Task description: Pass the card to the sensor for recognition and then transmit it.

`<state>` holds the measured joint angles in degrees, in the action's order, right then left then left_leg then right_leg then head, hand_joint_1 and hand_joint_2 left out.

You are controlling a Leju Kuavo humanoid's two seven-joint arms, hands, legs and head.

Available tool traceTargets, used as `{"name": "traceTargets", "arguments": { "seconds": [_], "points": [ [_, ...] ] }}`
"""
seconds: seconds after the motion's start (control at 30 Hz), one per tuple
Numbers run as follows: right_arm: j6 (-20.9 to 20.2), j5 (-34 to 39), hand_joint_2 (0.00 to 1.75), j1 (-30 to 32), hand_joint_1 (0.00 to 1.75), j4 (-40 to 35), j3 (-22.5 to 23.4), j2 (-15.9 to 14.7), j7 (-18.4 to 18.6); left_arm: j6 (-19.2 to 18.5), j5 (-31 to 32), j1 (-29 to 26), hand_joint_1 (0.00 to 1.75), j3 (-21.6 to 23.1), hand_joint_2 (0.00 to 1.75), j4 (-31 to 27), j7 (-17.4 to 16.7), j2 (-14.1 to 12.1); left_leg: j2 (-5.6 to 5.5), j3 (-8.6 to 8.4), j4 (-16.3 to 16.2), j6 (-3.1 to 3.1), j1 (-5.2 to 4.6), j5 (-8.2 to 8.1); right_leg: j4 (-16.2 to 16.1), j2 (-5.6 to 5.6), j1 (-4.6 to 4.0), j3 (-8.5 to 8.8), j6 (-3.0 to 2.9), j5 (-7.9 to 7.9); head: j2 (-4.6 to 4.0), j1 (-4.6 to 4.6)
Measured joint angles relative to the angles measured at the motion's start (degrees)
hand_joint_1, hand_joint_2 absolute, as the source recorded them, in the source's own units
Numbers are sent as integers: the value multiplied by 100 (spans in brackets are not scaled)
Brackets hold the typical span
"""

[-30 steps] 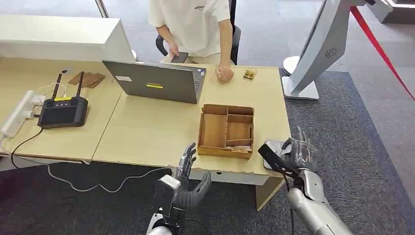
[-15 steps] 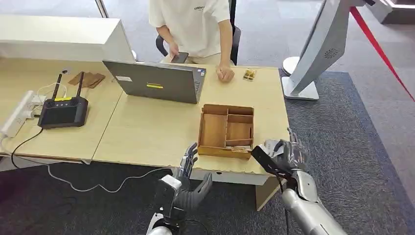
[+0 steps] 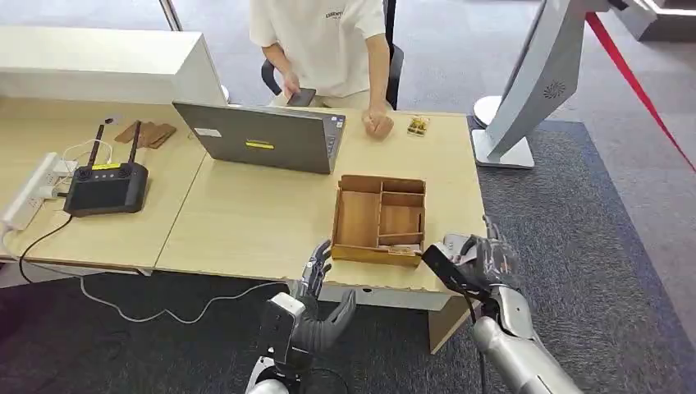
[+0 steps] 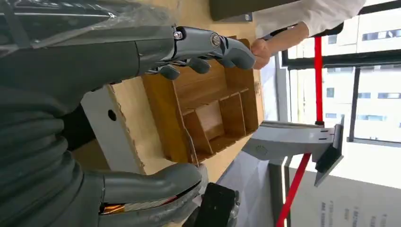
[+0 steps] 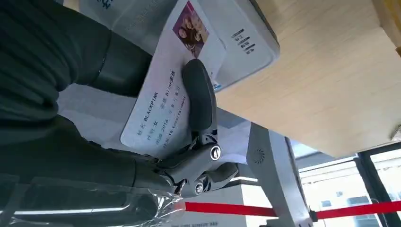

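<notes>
My right hand holds a card at the table's front right corner, just over the grey-white sensor lying there. In the right wrist view the card is white with a small photo and printed text, pinched by my right hand, one dark finger across its face. One end of the card overlaps the sensor. My left hand hangs open below the table's front edge, fingers spread and holding nothing; in the left wrist view that hand faces the wooden tray.
A wooden divided tray sits left of the sensor. Behind it is a grey laptop, and far to its left are a black controller and a power strip. A person sits at the far edge. A white stand rises at right.
My right hand has carried the card leftward toward the wooden tray, so it now covers most of the sensor. My left hand has stayed put.
</notes>
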<state>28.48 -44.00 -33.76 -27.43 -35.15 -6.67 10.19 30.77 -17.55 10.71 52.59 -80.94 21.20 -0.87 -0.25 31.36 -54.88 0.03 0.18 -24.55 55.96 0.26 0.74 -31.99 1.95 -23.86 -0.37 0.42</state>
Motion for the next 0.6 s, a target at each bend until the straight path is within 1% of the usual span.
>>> {"name": "traceTargets", "arguments": {
  "seconds": [0.07, 0.2, 0.3, 0.37, 0.47, 0.6],
  "points": [
    [35, 15, 175, 0, 175, 2, 0, -4, -31, -2, 0, 0, 0, 0, 175, 0, 0, 0, 0, 0, 0, 0, 0, 0, 0, 0, 0, 1, 0, 0, 0, 0],
    [374, 48, 175, -14, 175, -11, -2, -4, -188, -4, 0, 0, 0, 0, 175, 0, 9, 0, 0, 2, 0, 0, 0, 0, 1, 0, 0, 3, 1, 1, 0, -2],
    [584, 48, 175, -56, 175, -162, -4, -11, -230, -4, 11, -2, 0, 0, 175, 0, 26, 0, -1, 7, 0, 0, -1, 1, 2, -1, 1, -1, 2, 1, 0, 0],
    [690, -37, 175, -146, 175, -401, -2, -31, -149, -7, 26, -4, 0, -2, 175, 0, 31, 0, 0, 5, -1, 0, -1, 1, 2, 1, 1, -3, 2, 2, 0, 0],
    [667, -170, 175, -246, 175, -797, 7, -111, 18, -26, 44, -14, 0, -11, 175, 0, 50, 0, -1, 6, -1, 0, -1, 1, 1, 0, 1, -3, 2, 2, 0, 0],
    [656, -223, 175, -276, 175, -1187, 9, -173, 96, -26, 50, -23, 0, -26, 175, 0, 61, 0, 0, 7, -1, 0, 0, 1, 1, 0, 1, -5, 2, 1, 0, -2]
  ]
}}
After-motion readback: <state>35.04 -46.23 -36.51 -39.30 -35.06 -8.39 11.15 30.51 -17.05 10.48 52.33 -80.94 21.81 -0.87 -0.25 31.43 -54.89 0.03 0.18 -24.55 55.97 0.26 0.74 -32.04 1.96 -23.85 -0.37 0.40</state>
